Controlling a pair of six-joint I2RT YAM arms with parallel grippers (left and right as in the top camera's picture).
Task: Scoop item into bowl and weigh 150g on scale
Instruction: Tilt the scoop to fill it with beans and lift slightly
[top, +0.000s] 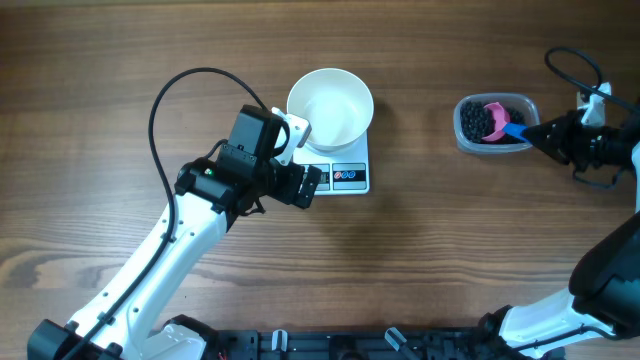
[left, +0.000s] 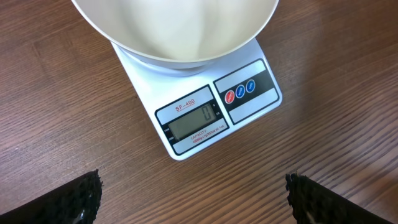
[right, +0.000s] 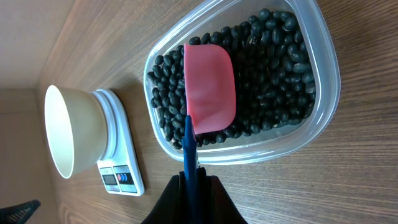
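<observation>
Your right tool (right: 194, 186) is clamped on the blue handle (right: 188, 146) of the pink scoop (right: 210, 87), while your left tool (left: 194, 200) stands with its jaws wide apart, holding nothing. On the counter (top: 430, 240), the scale (left: 186, 118) sits just ahead of the left tool, reading zero under the empty bowl (left: 180, 31), so it looks ready to weigh. The clear tub (right: 323, 81) lies directly ahead of the right tool, the scoop resting on the black beans (right: 273, 68) inside, likely poised to dig in.

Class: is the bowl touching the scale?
Touching. The left wrist view shows the bowl with its base resting directly on the scale, with no gap between them.
</observation>
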